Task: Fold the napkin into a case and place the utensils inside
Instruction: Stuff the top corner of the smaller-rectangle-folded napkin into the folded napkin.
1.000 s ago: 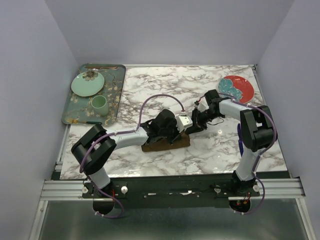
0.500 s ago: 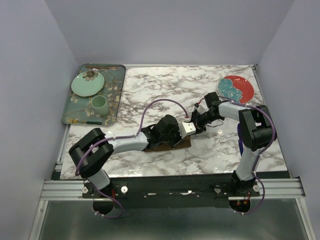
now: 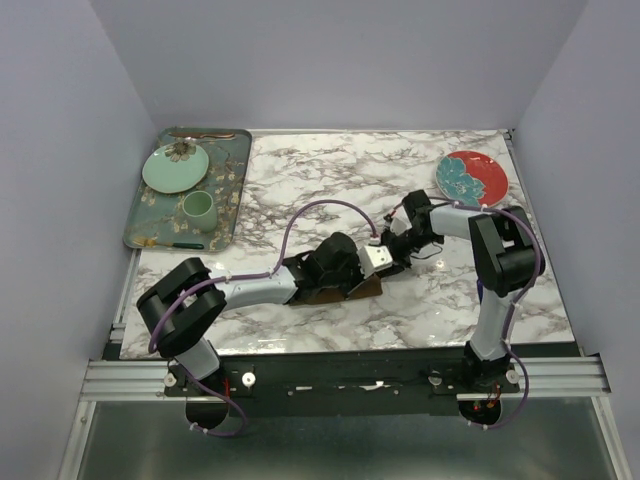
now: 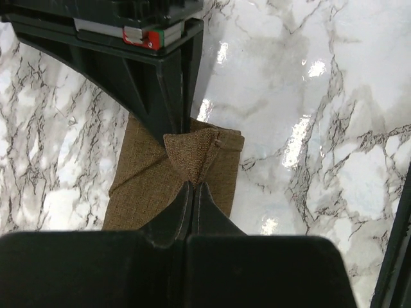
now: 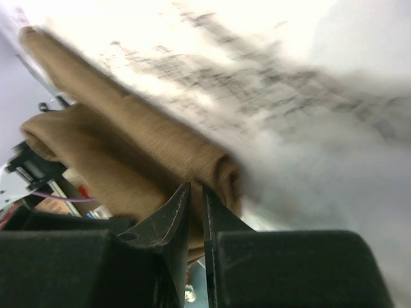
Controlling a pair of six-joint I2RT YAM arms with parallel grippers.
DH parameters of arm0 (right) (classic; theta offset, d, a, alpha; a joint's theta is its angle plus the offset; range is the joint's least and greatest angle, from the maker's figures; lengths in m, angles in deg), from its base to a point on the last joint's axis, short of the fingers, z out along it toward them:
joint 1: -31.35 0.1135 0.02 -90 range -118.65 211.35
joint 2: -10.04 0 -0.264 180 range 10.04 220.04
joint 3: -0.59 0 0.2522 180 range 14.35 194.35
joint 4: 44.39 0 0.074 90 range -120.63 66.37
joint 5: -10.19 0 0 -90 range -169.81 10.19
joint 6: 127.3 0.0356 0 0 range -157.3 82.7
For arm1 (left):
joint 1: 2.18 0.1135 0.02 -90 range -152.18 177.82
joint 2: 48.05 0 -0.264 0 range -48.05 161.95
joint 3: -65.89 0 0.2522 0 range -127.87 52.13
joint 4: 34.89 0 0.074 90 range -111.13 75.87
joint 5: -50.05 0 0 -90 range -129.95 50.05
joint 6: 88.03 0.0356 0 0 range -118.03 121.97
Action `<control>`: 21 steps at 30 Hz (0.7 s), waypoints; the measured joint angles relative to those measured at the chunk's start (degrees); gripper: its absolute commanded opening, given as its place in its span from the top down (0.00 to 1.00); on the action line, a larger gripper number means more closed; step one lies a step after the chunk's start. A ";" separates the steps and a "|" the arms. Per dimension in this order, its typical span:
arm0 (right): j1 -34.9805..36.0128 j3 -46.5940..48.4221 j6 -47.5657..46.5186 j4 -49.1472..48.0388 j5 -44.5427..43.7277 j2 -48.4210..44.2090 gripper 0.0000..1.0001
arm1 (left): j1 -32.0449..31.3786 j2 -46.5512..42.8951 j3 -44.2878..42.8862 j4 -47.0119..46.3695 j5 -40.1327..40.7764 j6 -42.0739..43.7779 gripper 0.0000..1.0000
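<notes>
High rear overview of the table (image 3: 340, 170); two close wrist views, both on the napkin (image 4: 148, 179).

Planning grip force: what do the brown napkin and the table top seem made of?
The napkin: matte woven cloth, perhaps linen-like; a coarse weave shows and it creases softly. The table top: glossy marble or marble-look laminate, cannot tell which; grey veins and bright glare spots.

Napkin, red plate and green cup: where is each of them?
napkin (image 4: 138, 186), left wrist view, flat folded part.
red plate (image 3: 472, 177), top external view, its middle.
green cup (image 3: 198, 208), top external view, its mouth.
</notes>
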 measured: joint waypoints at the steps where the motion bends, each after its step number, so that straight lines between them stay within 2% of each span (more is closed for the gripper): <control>1: 0.09 0.26 -0.28 0.44 -0.35 0.85 0.79 | 0.07 0.00 -0.09 0.42 -0.07 -0.96 1.00; 8: 0.44 3.06 -2.97 4.35 -1.33 3.04 0.80 | 3.65 0.76 -1.77 3.28 -4.13 -9.14 1.00; 15: 0.63 3.41 -4.83 4.92 -1.68 3.02 0.79 | 8.50 4.02 -2.12 5.18 -9.62 -16.90 1.00; 21: 0.70 3.41 -6.60 5.07 -2.19 2.47 0.79 | 10.16 6.64 -2.54 5.51 -13.25 -21.07 1.00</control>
